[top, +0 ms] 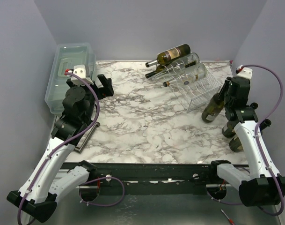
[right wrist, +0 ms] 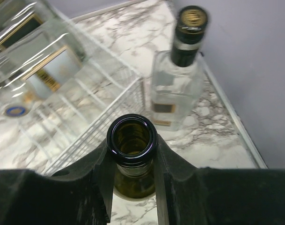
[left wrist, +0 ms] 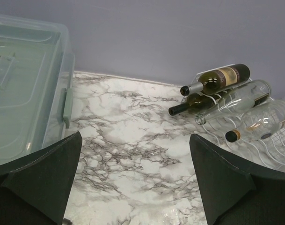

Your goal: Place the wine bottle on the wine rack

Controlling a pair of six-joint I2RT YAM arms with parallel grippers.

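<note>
An olive-green wine bottle (top: 211, 108) with an open mouth (right wrist: 132, 139) stands upright by the right near corner of the white wire wine rack (top: 198, 89). My right gripper (top: 225, 96) is shut on its neck just below the lip, also seen in the right wrist view (right wrist: 132, 150). I cannot tell whether the base touches the table. The rack (left wrist: 273, 154) holds several lying bottles, two dark (top: 172, 55) and others clear (top: 188, 77). My left gripper (top: 105, 85) is open and empty over the table's left rear, its jaws wide apart (left wrist: 135, 140).
A translucent lidded plastic bin (top: 69, 70) stands at the back left, beside my left arm. A clear bottle with a black cap (right wrist: 177, 89) stands upright just beyond the held bottle, near the table's right edge and wall. A dark flat object (top: 88, 136) lies at the left edge.
</note>
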